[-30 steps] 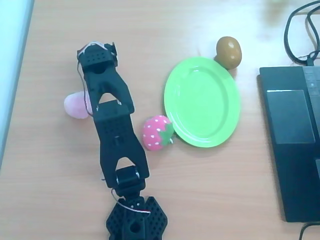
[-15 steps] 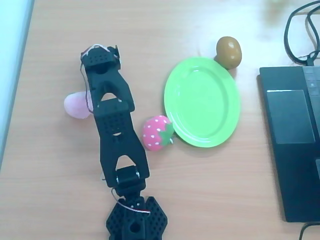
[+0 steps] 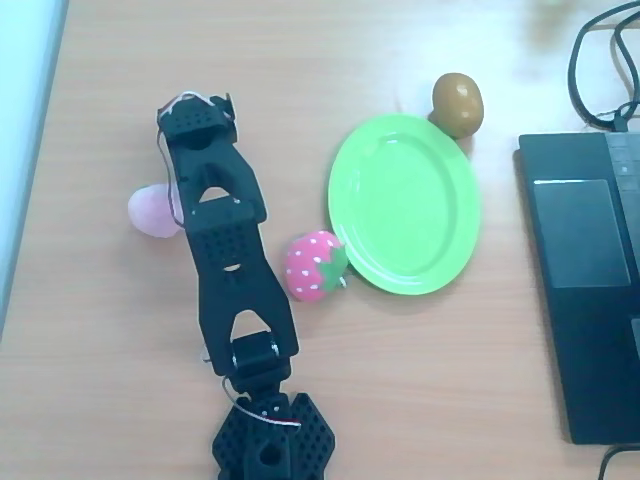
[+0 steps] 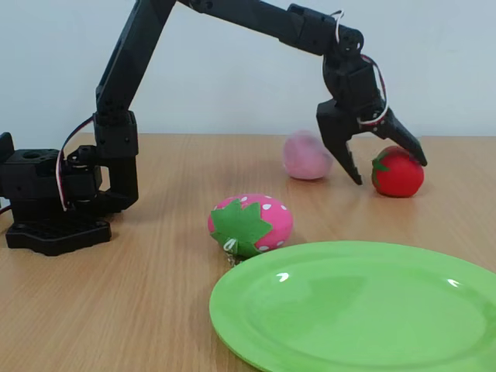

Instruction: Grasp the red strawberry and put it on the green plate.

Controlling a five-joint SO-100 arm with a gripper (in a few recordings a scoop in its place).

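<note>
Since a second ago your arm has barely shifted; the black gripper [image 4: 385, 169] hangs spread wide, straddling the small deep-red plush strawberry [image 4: 397, 172] on the counter [image 4: 139, 287]. Your big lime-green oval plastic plate [image 4: 356, 310] lies near, bare

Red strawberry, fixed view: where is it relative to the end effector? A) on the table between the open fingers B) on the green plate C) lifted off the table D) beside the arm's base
A: the red strawberry sits on the table, with the end effector open and its fingers straddling it; the green plate holds nothing.
</note>
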